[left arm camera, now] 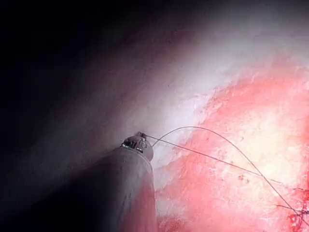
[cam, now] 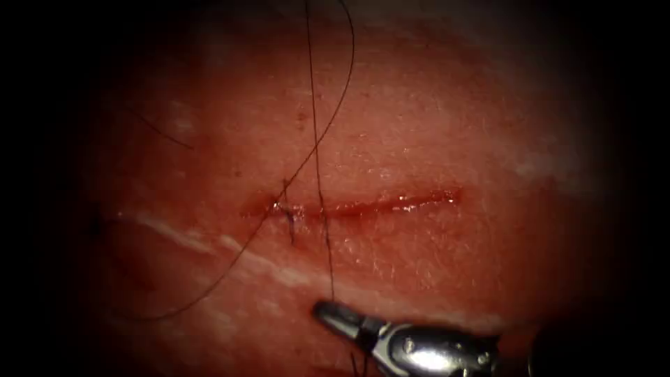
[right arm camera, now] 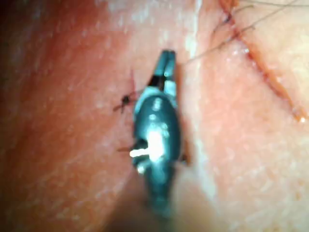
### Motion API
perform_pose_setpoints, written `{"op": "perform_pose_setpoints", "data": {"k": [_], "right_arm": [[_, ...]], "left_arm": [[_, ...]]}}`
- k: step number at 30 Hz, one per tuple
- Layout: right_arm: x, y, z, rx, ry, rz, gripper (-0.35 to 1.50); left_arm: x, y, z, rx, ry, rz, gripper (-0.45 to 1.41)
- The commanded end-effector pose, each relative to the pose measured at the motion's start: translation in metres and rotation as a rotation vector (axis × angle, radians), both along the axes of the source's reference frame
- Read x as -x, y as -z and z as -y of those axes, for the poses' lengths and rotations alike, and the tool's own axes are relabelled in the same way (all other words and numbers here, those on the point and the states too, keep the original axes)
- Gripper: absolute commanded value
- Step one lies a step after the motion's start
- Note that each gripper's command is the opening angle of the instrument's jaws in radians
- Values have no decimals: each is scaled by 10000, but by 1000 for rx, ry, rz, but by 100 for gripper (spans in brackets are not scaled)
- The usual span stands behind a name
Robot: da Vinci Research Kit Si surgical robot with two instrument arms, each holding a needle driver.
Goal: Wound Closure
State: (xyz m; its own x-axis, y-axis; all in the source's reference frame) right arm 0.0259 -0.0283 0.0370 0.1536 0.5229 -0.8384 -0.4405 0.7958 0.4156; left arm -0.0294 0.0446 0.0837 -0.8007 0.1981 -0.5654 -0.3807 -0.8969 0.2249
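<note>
The cut (cam: pixel 363 206) runs sideways across the tissue (cam: pixel 433 126), with red fluid along it. A knotted stitch (cam: pixel 286 213) sits near its left end. One strand of thread (cam: pixel 317 139) comes down from above, crosses the cut and ends in my right tool (cam: pixel 322 309), which lies below the cut with its jaws shut on it. The right wrist view shows the right tool (right arm camera: pixel 167 55) closed, with thread (right arm camera: pixel 212 48) leading toward the cut (right arm camera: pixel 270 77). A second strand (cam: pixel 342 98) curves through the stitch and trails to the lower left. Two strands (left arm camera: pixel 212 157) meet at my left tool (left arm camera: pixel 140 138).
A pale fatty streak (cam: pixel 244 255) runs across the tissue below the cut. A loose dark strand (cam: pixel 167 136) lies on the tissue at the upper left. A small dark thread bit (right arm camera: pixel 124 100) lies beside the right tool's wrist.
</note>
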Motion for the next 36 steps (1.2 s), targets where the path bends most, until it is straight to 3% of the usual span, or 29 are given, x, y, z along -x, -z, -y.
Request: {"op": "perform_pose_setpoints", "data": {"k": [1,15,26,27,28,31,36], "right_arm": [[1,-7,21,-9,7,0,-35],[4,-10,46,-18,12,3,-35],[2,-9,41,-29,26,-13,-35],[2,-8,39,-27,21,-20,-11],[2,-5,37,-24,12,-30,49],[4,4,32,-24,2,-44,110],[13,17,27,-33,5,-51,115]], "left_arm": [[5,-7,-2,1,0,-1,-45],[6,-14,-13,1,8,-7,-45],[8,-2,3,-3,13,-13,-45],[9,3,9,-5,13,-12,-45],[9,15,19,-23,-5,-9,-45],[7,45,42,-76,-16,4,-45],[0,92,77,-127,-31,20,-45]]}}
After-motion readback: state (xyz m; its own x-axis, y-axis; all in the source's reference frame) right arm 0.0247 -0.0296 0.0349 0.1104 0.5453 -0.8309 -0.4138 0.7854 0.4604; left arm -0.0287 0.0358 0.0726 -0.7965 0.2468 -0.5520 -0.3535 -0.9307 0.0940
